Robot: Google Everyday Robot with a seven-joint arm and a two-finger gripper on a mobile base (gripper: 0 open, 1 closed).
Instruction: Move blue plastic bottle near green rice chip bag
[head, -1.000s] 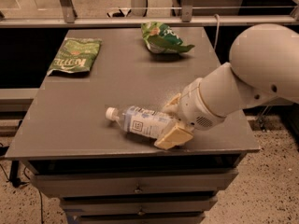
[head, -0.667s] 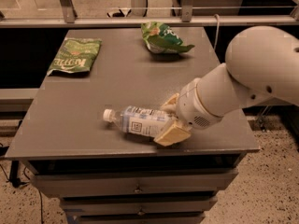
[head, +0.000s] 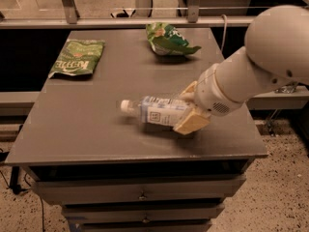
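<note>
Two tan fingers (head: 193, 121) of your hand (head: 186, 110) are closed on the bottom end of the blue bottle (head: 157, 111), one on each side. The bottle lies on its side, with its white cap pointing away from the hand. I cannot tell if it rests on the surface (head: 96, 129) or is just off it. I think you are at the grab step, and the carry comes next. The light green chip bag (head: 169, 37) sits well past the hand, near the far edge. A flat dark green bag (head: 77, 57) lies far from the hand, out past the cap end; that is not the one. Next you need to hold tight, lift a little, and bring the bottle close to the light green bag without bumping it.
</note>
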